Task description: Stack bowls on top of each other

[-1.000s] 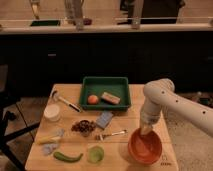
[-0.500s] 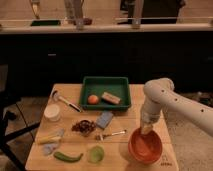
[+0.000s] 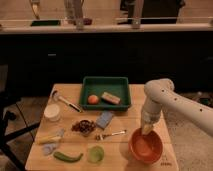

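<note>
The glossy orange bowl [image 3: 146, 147] is held up over the wooden table [image 3: 125, 122] near its front right corner. My gripper [image 3: 146, 130] hangs from the white arm [image 3: 159, 97] and points down at the bowl's far rim, which it holds. The dark, near-black bowl does not show as a separate bowl in this view. A dark lumpy thing [image 3: 83, 126] lies in the middle of the table, and I cannot tell what it is.
A green tray [image 3: 106, 81] at the back holds an orange fruit [image 3: 93, 99] and a tan block [image 3: 111, 97]. A white tub [image 3: 51, 112], a pale-green cup [image 3: 96, 153], a green vegetable [image 3: 67, 157], a blue sponge [image 3: 104, 119] and utensils [image 3: 111, 134] lie left of the bowl.
</note>
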Robot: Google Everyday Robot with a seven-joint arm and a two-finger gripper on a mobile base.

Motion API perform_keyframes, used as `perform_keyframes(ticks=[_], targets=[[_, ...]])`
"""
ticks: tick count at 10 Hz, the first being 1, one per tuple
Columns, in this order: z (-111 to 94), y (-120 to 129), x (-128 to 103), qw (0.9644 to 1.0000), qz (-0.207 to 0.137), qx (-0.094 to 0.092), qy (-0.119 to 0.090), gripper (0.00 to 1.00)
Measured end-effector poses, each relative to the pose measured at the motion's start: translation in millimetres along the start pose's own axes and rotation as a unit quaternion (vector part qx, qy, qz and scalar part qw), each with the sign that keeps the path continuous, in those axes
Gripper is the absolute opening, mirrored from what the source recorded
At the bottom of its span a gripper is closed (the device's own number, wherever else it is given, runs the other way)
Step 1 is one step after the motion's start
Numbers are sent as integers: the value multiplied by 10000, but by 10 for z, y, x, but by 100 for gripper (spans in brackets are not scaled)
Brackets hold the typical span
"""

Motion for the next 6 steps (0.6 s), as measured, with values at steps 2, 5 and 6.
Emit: perform_keyframes(ticks=[2, 5, 6], targets=[[20, -3, 13, 10000, 12, -34, -11, 4], [67, -3, 40, 9999, 43, -109, -46, 4], [80, -4, 43, 9999, 43, -132, -59, 4]])
